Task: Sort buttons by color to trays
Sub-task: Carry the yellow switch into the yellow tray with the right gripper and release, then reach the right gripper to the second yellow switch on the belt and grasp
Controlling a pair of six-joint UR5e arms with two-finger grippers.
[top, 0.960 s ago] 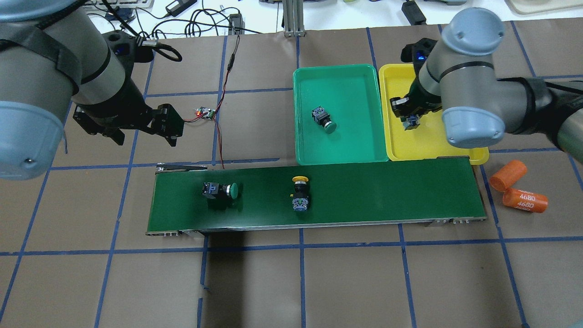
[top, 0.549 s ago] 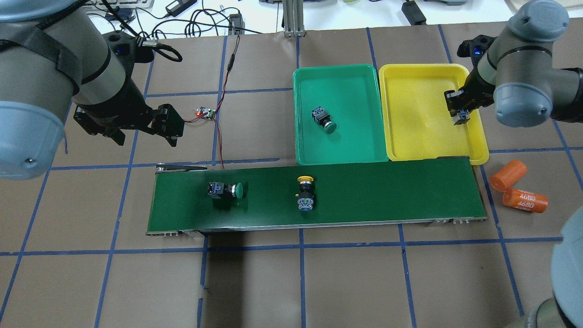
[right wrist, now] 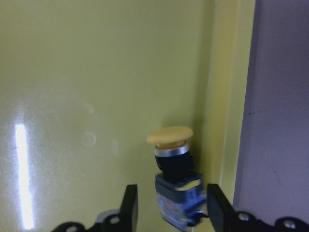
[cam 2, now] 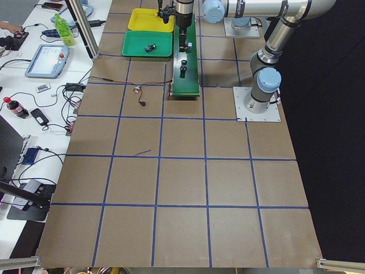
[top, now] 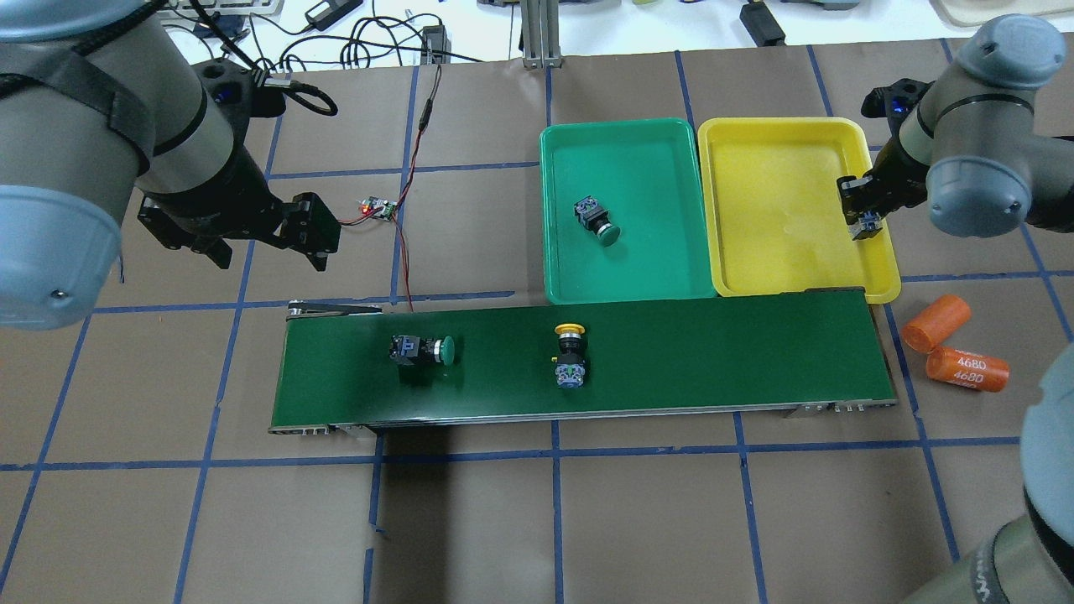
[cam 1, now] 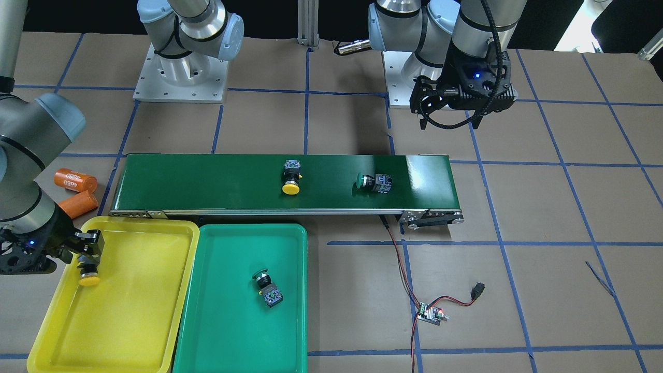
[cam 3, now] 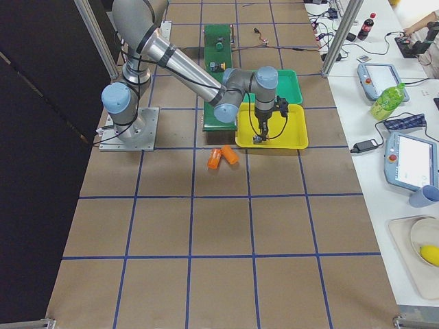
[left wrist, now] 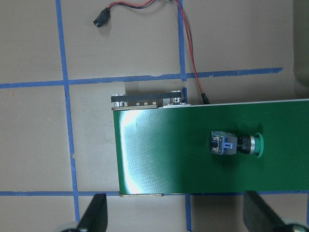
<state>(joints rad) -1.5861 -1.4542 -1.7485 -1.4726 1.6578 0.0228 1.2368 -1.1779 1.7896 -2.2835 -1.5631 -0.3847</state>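
Observation:
My right gripper (top: pixel 864 220) is opening to let go of a yellow button (right wrist: pixel 175 179), cap down, just above the yellow tray (top: pixel 780 201) at its right rim; it also shows in the front view (cam 1: pixel 87 259). A second yellow button (top: pixel 570 352) and a green button (top: pixel 424 350) lie on the dark-green conveyor belt (top: pixel 713 352). Another green button (top: pixel 596 220) lies in the green tray (top: pixel 646 168). My left gripper (top: pixel 312 220) is open and empty, above the table behind the belt's left end; its wrist view shows the green button (left wrist: pixel 235 144).
Two orange cylinders (top: pixel 956 348) marked 4680 lie right of the belt's end. A small circuit board (top: pixel 379 207) with red-black wires lies close to my left gripper. The two trays stand side by side against the belt's far edge.
My right gripper carried the yellow button from the yellow tray's left part to its right rim. Both buttons on the belt shifted a little to the right. My left arm stayed still.

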